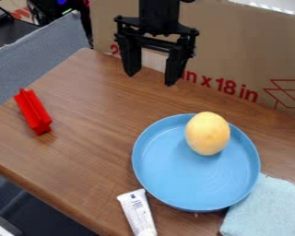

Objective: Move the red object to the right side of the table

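Note:
The red object point(33, 111) is a small ridged plastic piece lying on the left part of the wooden table point(107, 111). My gripper point(154, 69) hangs above the table's far middle, pointing straight down, well to the right of and behind the red object. Its two black fingers point(132, 61) stand wide apart with nothing between them.
A blue plate point(162, 175) at the front right holds a yellow-orange fruit point(208, 133). A white tube point(137, 213) lies at the front edge and a light blue cloth point(268, 214) at the front right corner. A cardboard box point(254, 55) stands behind.

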Robot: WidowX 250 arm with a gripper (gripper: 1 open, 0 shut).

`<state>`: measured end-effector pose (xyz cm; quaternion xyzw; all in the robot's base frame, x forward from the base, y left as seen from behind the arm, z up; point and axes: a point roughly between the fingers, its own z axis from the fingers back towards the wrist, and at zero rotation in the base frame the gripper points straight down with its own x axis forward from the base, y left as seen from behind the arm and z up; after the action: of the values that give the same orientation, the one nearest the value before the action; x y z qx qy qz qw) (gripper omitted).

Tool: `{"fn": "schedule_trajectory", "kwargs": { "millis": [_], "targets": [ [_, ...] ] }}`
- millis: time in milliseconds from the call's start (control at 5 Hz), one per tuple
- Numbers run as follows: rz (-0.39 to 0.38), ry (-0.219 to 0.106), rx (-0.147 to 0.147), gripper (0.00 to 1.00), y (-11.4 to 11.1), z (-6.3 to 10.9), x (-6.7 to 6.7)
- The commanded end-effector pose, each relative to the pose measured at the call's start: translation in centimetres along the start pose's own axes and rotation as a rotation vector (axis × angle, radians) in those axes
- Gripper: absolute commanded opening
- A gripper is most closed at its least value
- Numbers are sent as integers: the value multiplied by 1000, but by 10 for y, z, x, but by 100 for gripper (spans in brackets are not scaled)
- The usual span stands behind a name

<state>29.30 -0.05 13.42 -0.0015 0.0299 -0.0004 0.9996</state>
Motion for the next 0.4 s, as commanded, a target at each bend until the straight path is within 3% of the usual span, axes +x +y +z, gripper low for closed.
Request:
{"fn": "schedule_trajectory", "kwargs": {
  "millis": [0,200],
  "targets": [
    [55,21,-16,100,15,-7,-3],
    [118,39,-19,100,34,-3,-8]
  ]
}}
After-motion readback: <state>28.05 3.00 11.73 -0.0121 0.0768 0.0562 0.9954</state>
